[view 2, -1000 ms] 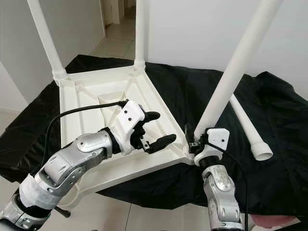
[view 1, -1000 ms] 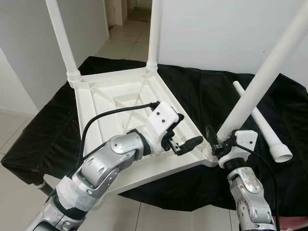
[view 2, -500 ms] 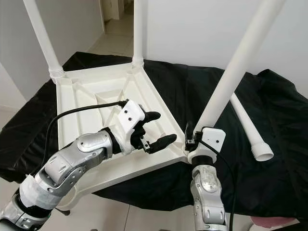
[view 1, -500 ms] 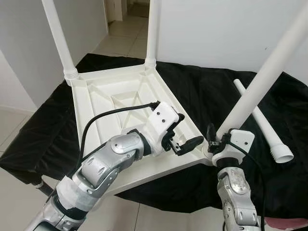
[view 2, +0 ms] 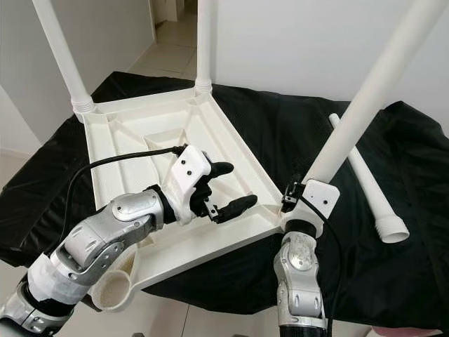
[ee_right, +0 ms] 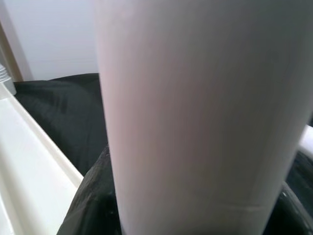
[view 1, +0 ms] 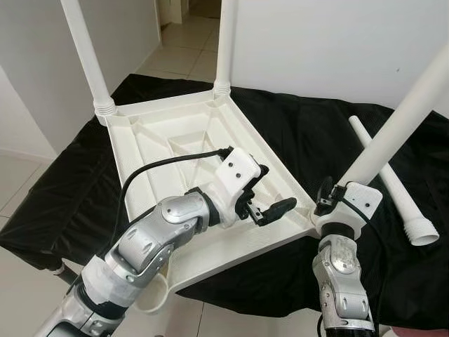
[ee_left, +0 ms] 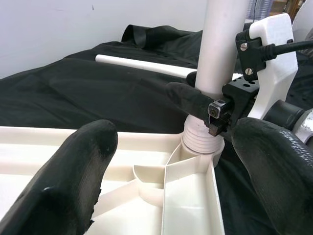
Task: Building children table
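Overhead, from the left eye view, the upturned white tabletop (view 1: 189, 140) lay on a black-draped surface (view 1: 309, 133), two legs upright at its far corners. The left gripper (view 1: 270, 200) hovered above its near edge, jaws wide and empty. The right gripper (view 1: 328, 203) clasped a tilted leg (view 1: 400, 119) at the near corner socket. A loose leg (view 1: 389, 182) lay beside it. Left wrist view: that leg's threaded base (ee_left: 201, 139) sat in the socket. Right wrist view: the leg (ee_right: 195, 112) stood between the jaws.

The left arm reaches forward and inward, elbow bent, wrist turned toward the right arm; the left gripper (view 1: 270, 199) hovers with its two black fingers (ee_left: 73, 171) spread wide apart, holding nothing. The right arm rises almost straight up from below; the right gripper (view 1: 327, 205) has its fingers closed around a white tube.
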Controlling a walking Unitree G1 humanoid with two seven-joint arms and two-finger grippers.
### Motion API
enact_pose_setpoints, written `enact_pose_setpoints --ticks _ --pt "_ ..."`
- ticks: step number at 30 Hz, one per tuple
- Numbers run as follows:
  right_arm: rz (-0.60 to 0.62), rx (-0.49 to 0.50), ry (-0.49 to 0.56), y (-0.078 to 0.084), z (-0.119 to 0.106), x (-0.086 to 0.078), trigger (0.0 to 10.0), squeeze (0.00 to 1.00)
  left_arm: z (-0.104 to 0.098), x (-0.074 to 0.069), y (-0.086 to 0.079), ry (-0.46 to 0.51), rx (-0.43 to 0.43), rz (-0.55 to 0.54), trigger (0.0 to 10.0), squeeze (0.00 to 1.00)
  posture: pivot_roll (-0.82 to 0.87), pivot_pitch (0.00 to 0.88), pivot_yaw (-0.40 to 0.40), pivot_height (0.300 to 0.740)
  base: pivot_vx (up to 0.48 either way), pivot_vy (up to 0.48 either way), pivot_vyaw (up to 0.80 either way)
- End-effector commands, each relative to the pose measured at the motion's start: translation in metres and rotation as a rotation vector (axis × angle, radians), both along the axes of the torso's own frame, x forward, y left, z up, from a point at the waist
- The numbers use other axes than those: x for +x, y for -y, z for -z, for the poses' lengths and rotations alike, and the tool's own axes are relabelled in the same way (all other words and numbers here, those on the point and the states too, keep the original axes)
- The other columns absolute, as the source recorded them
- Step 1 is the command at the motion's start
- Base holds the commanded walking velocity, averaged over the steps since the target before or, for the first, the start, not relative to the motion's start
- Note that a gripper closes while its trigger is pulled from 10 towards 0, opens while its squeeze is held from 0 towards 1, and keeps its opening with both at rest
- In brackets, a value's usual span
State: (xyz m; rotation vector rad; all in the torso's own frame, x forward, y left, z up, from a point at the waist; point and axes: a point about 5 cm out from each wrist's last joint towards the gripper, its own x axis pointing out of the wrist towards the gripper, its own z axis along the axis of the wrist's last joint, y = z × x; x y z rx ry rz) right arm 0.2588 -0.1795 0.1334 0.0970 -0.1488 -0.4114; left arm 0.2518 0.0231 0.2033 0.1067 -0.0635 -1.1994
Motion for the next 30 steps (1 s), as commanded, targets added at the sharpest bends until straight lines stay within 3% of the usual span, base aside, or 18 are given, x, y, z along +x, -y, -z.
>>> enact_pose_setpoints --ticks 1,3,4,7,9,13,14,15,19,22,24,30 --pt "-0.062 0.044 0.001 0.0 0.011 -0.004 10.0 0.82 -0.003 -0.008 0.005 0.012 0.014 0.136 10.0 0.0 -0.07 0.002 -0.036 0.74 0.0 0.0 0.0" --pt "-0.101 0.047 0.05 -0.003 0.006 -0.004 10.0 0.82 -0.003 -0.008 0.005 0.013 0.014 0.135 10.0 0.0 -0.07 0.002 -0.036 0.74 0.0 0.0 0.0" --pt "-0.114 0.032 0.082 0.001 0.001 -0.003 10.0 1.0 -0.003 -0.008 0.004 0.014 0.013 0.133 10.0 0.0 -0.07 0.0 -0.036 0.74 0.0 0.0 0.0" --pt "-0.109 0.016 0.096 0.007 -0.001 -0.002 10.0 1.0 -0.003 -0.008 0.004 0.015 0.013 0.131 10.0 0.0 -0.07 0.0 -0.036 0.74 0.0 0.0 0.0" --pt "-0.134 -0.027 0.116 0.023 -0.007 0.001 10.0 1.0 -0.003 -0.007 0.004 0.019 0.013 0.129 10.0 0.0 -0.07 0.0 -0.038 0.74 0.0 0.0 0.0" --pt "-0.157 -0.033 0.121 0.025 -0.009 0.002 10.0 1.0 -0.004 -0.007 0.004 0.02 0.013 0.129 10.0 0.0 -0.07 0.0 -0.038 0.74 0.0 0.0 0.0" --pt "-0.199 -0.049 0.124 0.028 -0.011 0.004 10.0 0.76 -0.004 -0.007 0.004 0.021 0.014 0.13 10.0 0.0 -0.08 0.0 -0.035 0.74 0.0 0.0 0.0" --pt "-0.257 -0.048 0.125 0.029 -0.012 0.006 10.0 0.0 -0.004 -0.007 0.004 0.023 0.015 0.132 10.0 0.0 -0.08 0.0 -0.035 0.74 0.0 0.0 0.0" --pt "-0.257 -0.048 0.125 0.029 -0.012 0.006 10.0 0.0 -0.004 -0.007 0.004 0.023 0.015 0.132 10.0 0.0 -0.08 0.0 -0.035 0.74 0.0 0.0 0.0" --pt "-0.529 -0.088 0.089 0.033 -0.013 0.011 10.0 0.0 0.0 -0.009 0.007 0.017 0.041 0.147 10.0 0.0 -0.08 0.0 -0.028 0.74 0.0 0.0 0.0" --pt "-0.643 -0.108 0.054 0.036 -0.011 0.013 10.0 0.0 0.003 -0.009 0.009 0.011 0.056 0.147 10.0 0.0 -0.08 0.0 -0.026 0.74 0.0 0.0 0.0" --pt "-0.735 -0.124 0.012 0.041 -0.009 0.015 10.0 0.0 0.006 -0.007 0.011 0.005 0.073 0.124 10.0 0.0 -0.08 0.0 -0.022 0.74 0.0 0.0 0.0"
